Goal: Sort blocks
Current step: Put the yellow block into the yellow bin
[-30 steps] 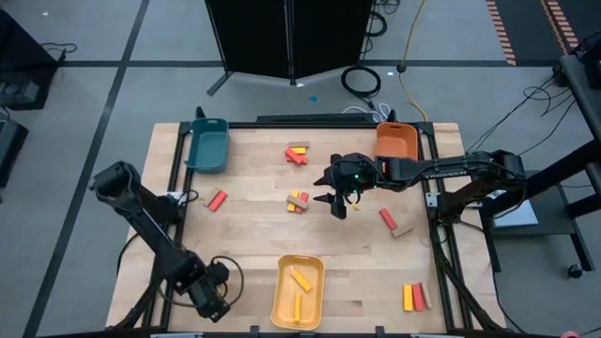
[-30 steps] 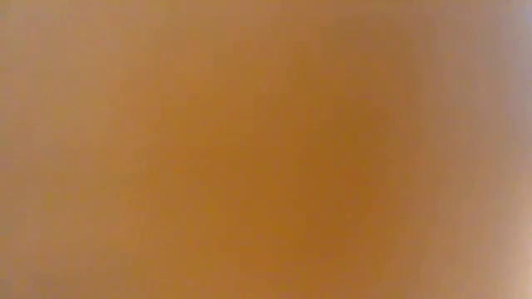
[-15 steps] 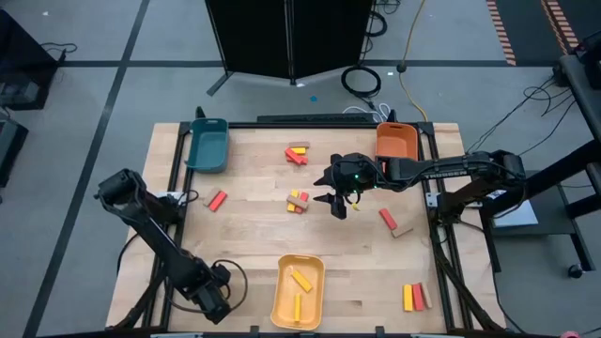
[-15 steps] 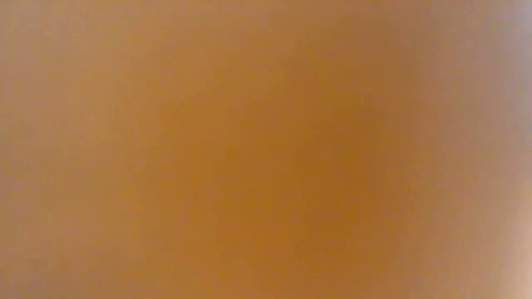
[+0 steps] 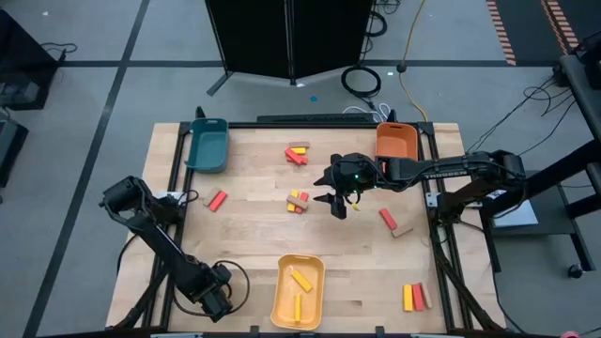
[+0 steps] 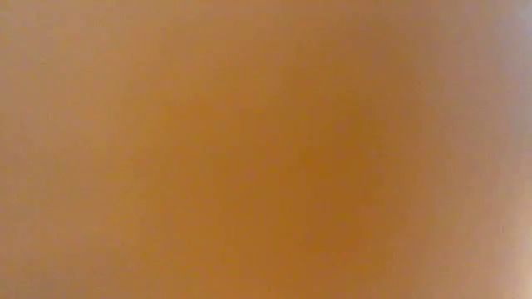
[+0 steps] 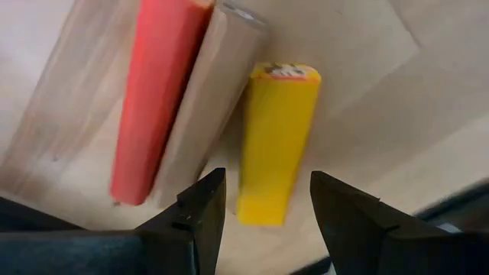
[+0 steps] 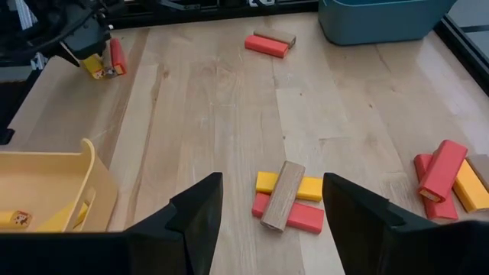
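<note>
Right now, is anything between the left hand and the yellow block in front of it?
Nothing visible: the yellow block lies just ahead of the left hand, whose fingers are open; a tan block lies close beside it.

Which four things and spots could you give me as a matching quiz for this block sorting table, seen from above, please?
Things:
1. teal tray
2. orange tray
3. yellow tray
4. right gripper

Places on the table:
A. far right corner
B. over the middle
C. far left corner
D. middle of the near edge

Pairs: 1-C, 2-A, 3-D, 4-B
</note>
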Tool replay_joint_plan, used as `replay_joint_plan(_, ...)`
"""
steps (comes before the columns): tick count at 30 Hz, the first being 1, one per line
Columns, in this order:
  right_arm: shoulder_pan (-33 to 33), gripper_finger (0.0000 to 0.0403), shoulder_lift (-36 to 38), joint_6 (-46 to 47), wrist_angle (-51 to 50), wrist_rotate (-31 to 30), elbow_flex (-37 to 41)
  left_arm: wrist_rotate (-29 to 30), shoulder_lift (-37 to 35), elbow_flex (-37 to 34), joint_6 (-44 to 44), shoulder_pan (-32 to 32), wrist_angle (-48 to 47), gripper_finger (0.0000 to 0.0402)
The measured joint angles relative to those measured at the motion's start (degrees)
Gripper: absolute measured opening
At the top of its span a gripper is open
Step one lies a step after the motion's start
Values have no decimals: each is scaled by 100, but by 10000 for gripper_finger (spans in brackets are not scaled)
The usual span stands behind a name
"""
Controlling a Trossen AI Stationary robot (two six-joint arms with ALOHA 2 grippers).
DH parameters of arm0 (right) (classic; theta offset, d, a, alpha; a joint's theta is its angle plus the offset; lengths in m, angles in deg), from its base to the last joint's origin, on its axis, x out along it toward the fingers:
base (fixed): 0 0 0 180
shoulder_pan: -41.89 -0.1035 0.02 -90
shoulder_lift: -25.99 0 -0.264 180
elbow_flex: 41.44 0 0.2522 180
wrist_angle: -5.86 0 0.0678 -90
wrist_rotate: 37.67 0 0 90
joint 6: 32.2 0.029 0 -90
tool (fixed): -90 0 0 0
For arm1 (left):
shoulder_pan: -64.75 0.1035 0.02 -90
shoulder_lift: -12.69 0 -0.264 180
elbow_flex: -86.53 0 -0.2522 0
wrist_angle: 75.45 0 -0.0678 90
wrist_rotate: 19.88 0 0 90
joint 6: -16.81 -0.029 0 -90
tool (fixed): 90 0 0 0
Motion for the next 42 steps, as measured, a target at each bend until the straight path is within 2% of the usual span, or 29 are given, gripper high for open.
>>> replay_joint_plan(7, 0, 192, 0, 0, -3, 0, 0, -64, 220, 21, 8, 4, 0, 181)
replay_joint_plan(10, 0, 192, 0, 0, -2, 0, 2, -63, 234, 24, 10, 4, 3, 152)
replay_joint_plan(14, 0, 192, 0, 0, -2, 0, 0, -81, 234, 21, -39, 24, 63, 87)
replay_joint_plan(18, 0, 192, 0, 0, -2, 0, 0, 28, 255, 149, -332, 45, -14, 78)
replay_joint_plan(21, 0, 192, -2, -7, -3, -2, 1, 320, 175, 306, -626, 113, -150, 78)
replay_joint_plan(26, 4, 192, -2, -34, -35, -2, 0, 959, -469, 347, -937, 381, -149, 78)
replay_joint_plan(30, 6, 192, 72, -157, -344, -20, 0, 2047, -1132, 347, -1467, 678, -7, 79)
replay_joint_plan(32, 29, 192, 152, -150, -520, -20, 0, 2611, -1383, 347, -1936, 848, 277, 81)
replay_joint_plan(34, 53, 192, 248, -66, -724, -24, 1, 2838, -1558, 347, -2497, 1083, 730, 81)
replay_joint_plan(38, 70, 192, 472, 250, -1111, -32, 2, 2812, -1567, 349, -3612, 1594, 1992, 82)
replay_joint_plan(42, 14, 192, 756, 731, -1769, 1, 2, 2365, -1285, 357, -4282, 2002, 3370, 84)
